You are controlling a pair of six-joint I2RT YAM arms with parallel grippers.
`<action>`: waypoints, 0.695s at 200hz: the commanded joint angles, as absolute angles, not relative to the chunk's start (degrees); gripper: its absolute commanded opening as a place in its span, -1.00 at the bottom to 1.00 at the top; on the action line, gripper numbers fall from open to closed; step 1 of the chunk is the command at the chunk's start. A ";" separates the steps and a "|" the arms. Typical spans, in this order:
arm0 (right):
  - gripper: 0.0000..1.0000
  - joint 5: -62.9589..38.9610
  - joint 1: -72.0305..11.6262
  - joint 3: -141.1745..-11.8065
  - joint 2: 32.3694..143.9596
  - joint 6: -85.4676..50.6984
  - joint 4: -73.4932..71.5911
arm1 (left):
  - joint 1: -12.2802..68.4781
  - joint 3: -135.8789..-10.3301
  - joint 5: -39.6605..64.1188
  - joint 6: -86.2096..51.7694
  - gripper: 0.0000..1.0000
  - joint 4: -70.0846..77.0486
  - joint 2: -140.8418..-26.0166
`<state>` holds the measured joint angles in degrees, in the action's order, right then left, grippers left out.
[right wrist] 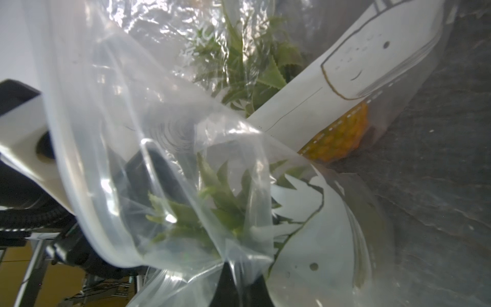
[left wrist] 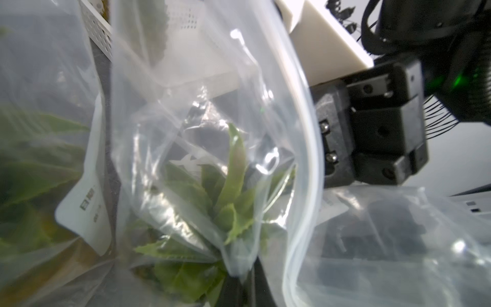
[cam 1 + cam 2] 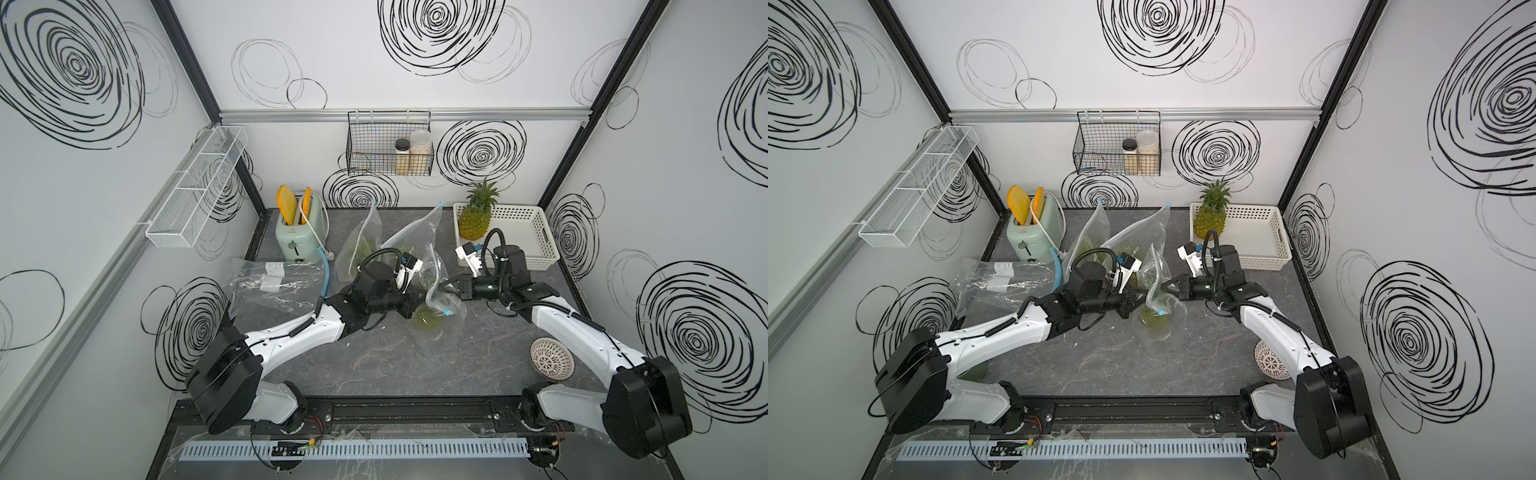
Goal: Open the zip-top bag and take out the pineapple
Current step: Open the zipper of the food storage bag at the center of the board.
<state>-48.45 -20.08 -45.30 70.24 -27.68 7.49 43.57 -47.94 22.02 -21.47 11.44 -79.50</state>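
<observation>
The zip-top bag (image 3: 440, 340) runs front-to-back on the table (image 3: 374, 365), its pineapple (image 3: 424, 318) crown pointing rearward. The left claw (image 3: 412, 303) and right claw (image 3: 444, 286) each pinch its mouth.

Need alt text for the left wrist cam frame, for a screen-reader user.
A clear zip-top bag fills the frame, its plastic pinched in the shut left gripper at the lens, with green crown leaves of the pineapple showing inside. The black right gripper sits just beyond the bag's rim, and a second bag of leaves lies alongside.
</observation>
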 commanded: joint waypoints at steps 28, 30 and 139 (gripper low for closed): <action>-1.00 -47.97 -16.07 -42.39 65.08 -26.55 7.70 | 43.19 -47.92 21.01 -18.76 -1.00 8.83 -77.19; -1.00 -48.01 -15.77 -42.19 64.83 -26.52 7.68 | 43.05 -47.88 21.01 -18.56 -1.00 8.49 -77.00; -1.00 -54.30 1.41 -36.40 57.88 -24.88 7.16 | 33.17 -41.48 22.71 -13.31 -1.00 1.42 -66.66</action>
